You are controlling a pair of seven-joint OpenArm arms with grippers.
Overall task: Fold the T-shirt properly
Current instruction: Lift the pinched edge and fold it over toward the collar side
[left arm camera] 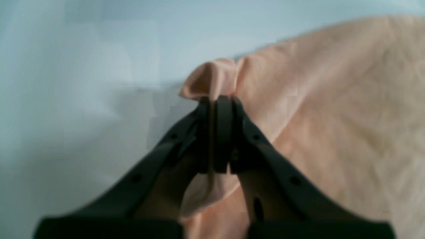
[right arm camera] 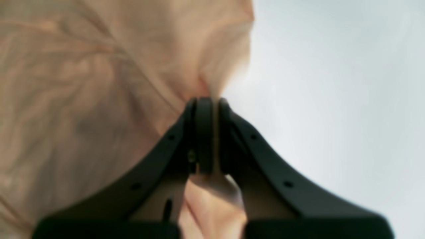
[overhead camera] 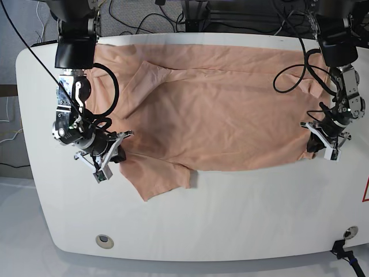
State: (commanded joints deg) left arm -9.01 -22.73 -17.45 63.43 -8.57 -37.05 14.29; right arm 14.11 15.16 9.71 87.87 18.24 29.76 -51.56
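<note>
Large peach-pink short-sleeved cotton T-shirt, plain on the visible face, spread wide across the upper half of the base view, from the upper left to the right edge. Creased lightly over the middle, with a long folded-over band along the top and a diagonal fold at upper left. Lower edge curving from left of center to the right side, one sleeve jutting downward at lower left of center. Pinched at the lower left and lower right, bunched into narrow ridges in both wrist views.
</note>
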